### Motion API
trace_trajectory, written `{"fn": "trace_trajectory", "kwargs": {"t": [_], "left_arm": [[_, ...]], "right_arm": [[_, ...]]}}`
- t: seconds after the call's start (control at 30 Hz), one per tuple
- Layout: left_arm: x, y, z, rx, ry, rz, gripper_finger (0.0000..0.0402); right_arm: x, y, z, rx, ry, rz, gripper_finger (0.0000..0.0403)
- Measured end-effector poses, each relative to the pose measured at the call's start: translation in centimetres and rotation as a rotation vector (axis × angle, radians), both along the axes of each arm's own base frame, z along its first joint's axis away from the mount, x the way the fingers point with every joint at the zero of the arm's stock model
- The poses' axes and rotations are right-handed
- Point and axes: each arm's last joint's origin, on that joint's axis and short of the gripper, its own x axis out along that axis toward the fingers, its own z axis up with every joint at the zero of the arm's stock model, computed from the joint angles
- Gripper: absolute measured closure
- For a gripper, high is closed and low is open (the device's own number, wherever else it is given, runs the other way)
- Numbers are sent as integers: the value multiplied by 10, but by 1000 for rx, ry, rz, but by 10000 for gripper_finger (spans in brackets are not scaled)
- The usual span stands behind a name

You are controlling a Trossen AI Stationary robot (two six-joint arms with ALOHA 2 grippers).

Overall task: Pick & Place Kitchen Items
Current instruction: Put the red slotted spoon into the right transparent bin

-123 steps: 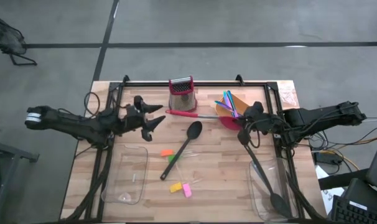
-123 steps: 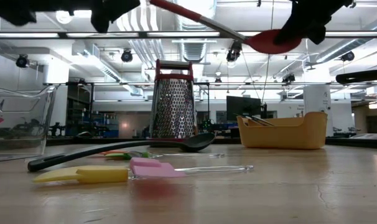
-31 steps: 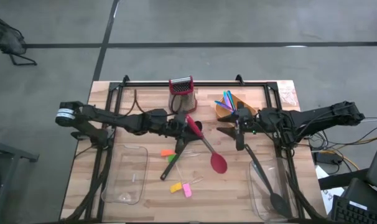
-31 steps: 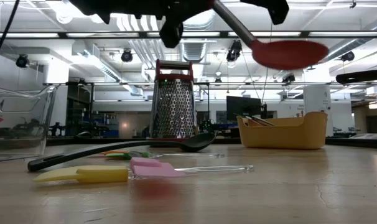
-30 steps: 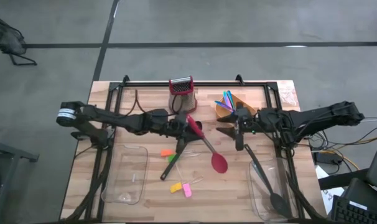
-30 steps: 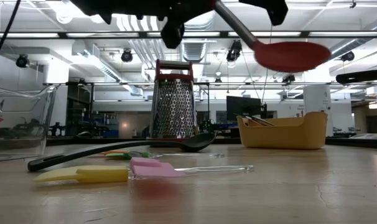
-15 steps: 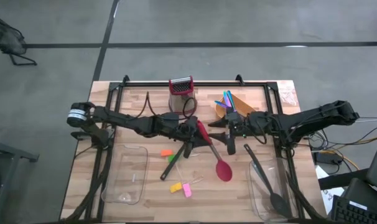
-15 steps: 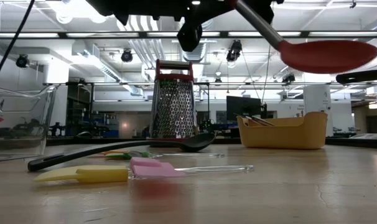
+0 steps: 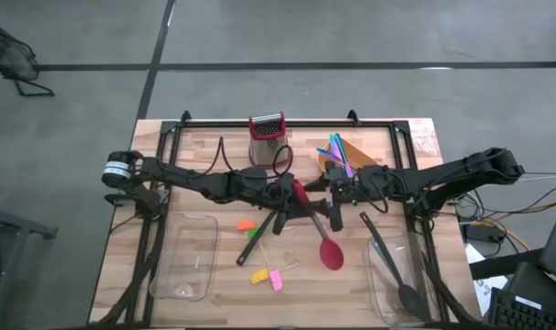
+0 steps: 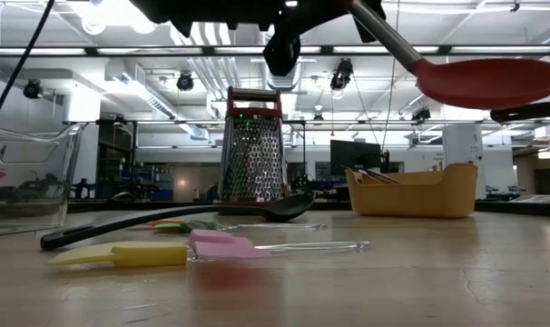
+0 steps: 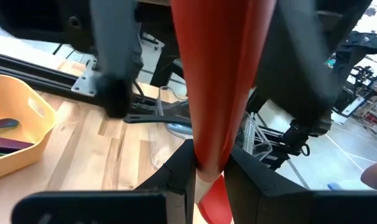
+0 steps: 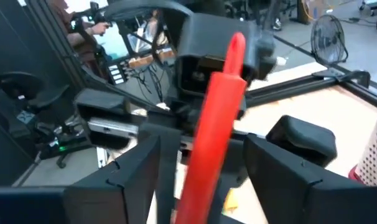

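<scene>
A red-headed spoon (image 9: 316, 229) hangs over the table's middle, its red head (image 10: 493, 82) toward the near right. My left gripper (image 9: 290, 196) is shut on its red handle. My right gripper (image 9: 327, 203) is open; its fingers (image 12: 139, 177) stand on either side of that handle without touching it. One long black spoon (image 9: 269, 220) lies flat on the table. Small orange (image 9: 246, 225), green (image 9: 255, 235), yellow (image 9: 258, 275) and pink (image 9: 276, 280) pieces lie near it. My left gripper pinches the spoon's red handle (image 11: 207, 158) between its two fingers, near where the handle meets the metal shaft. The fingers come about level from the table's left and lie across the handle. The spoon is lifted clear and slants down toward the near right, head lowest.
A red box grater (image 9: 267, 137) stands at the far middle. An orange bowl (image 9: 344, 156) holding coloured sticks sits to its right. A clear container (image 9: 188, 257) lies at the near left. Another at the near right (image 9: 388, 284) holds a black spoon (image 9: 393, 270).
My left gripper has taken the red-headed spoon from my right gripper, and its head has swung nearer. My right gripper has come toward the left, so that its fingers now stand on either side of the spoon's handle.
</scene>
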Motion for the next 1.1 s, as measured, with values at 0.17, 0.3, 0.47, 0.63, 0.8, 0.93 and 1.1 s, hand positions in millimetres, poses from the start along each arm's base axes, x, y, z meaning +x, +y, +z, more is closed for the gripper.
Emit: {"fn": "trace_trajectory", "kwargs": {"t": [0.17,0.3,0.47,0.63,0.8,0.93,1.1], "left_arm": [[0,0,0,-1,-1,-2,337],[0,0,0,-1,-1,2,334],[0,1,0,12,-1,28,313],[0,1,0,6,0,16,298],[-1,0,1,4,1,13,295],[-5,0,3,31,1,8,294],[-13,1,13,69,-12,6,294]], "right_arm": [[2,-1,0,-1,4,-5,229],[2,-1,0,-3,9,-5,283],[1,-1,1,-3,6,6,351],[0,-1,2,-10,4,34,351],[-7,-1,11,-1,7,63,351],[-22,-3,33,12,40,65,351],[-40,-4,56,57,149,38,351]]}}
